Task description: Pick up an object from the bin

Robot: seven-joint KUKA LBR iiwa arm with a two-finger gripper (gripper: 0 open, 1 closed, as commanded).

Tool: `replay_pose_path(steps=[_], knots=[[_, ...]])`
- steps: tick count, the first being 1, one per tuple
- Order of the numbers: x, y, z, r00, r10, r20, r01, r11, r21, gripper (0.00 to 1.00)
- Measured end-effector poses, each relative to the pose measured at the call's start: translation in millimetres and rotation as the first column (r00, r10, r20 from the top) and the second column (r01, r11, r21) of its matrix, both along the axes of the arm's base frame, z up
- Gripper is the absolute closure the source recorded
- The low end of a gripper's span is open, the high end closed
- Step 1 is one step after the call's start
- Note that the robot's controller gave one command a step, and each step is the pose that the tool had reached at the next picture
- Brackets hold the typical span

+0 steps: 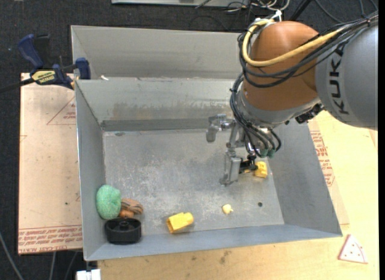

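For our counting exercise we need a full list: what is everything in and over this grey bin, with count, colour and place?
bin: one, grey metal, middle of view
fuzzy ball: one, green, near-left corner
brown thing: one, brown-orange, against the ball's right side; kind unclear
round disc: one, black, near-left corner, below the ball
block: one, yellow, by the near wall
crumb: one, pale yellow, right of the block
small piece: one, yellow, floor's right part, beside the jaws
arm: one, grey with orange wrist cover, reaching from the right, jaws low over the floor
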State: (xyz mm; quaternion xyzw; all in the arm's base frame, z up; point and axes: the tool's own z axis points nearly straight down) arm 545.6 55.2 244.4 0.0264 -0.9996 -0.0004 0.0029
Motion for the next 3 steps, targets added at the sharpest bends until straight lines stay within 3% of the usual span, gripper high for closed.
replay_pose_path(steps=[1, 2, 3], knots=[[16.4, -10, 17, 1.0, -0.011, 0.022, 0.011, 1.0, 0.001, 0.0], [9.4, -53, -16, 1.0, 0.005, 0.008, -0.005, 1.0, 0.002, 0.0], [8.7, -89, -19, 1.0, -0.024, 0.004, 0.024, 1.0, -0.002, 0.0]])
